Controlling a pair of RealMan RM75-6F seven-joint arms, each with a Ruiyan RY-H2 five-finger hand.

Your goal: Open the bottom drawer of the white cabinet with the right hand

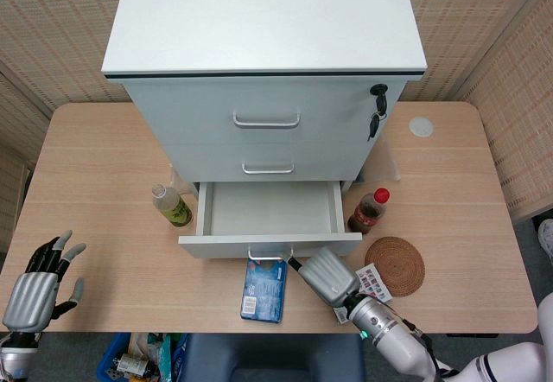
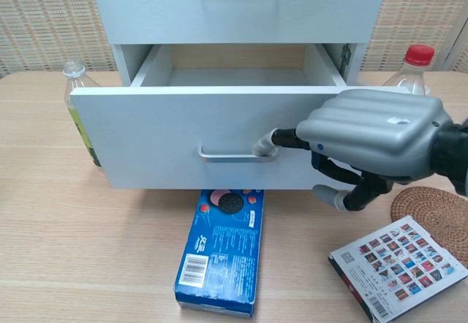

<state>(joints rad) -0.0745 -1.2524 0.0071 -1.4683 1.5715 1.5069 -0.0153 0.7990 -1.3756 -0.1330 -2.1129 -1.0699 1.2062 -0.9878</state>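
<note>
The white cabinet (image 1: pixel 268 71) stands at the back of the table, its bottom drawer (image 1: pixel 270 210) pulled out and empty inside (image 2: pixel 234 74). My right hand (image 2: pixel 369 144) is in front of the drawer's face, one fingertip hooked behind the right end of the metal handle (image 2: pixel 230 153). In the head view the right hand (image 1: pixel 327 276) sits just below the drawer front, right of the handle (image 1: pixel 270 252). My left hand (image 1: pixel 36 283) rests open at the table's near left corner, far from the cabinet.
A blue Oreo box (image 2: pixel 221 248) lies partly under the drawer front. A green bottle (image 2: pixel 79 111) stands left of the drawer, a red-capped bottle (image 1: pixel 368 212) right of it. A woven coaster (image 1: pixel 395 265) and a card pack (image 2: pixel 398 264) lie at the right.
</note>
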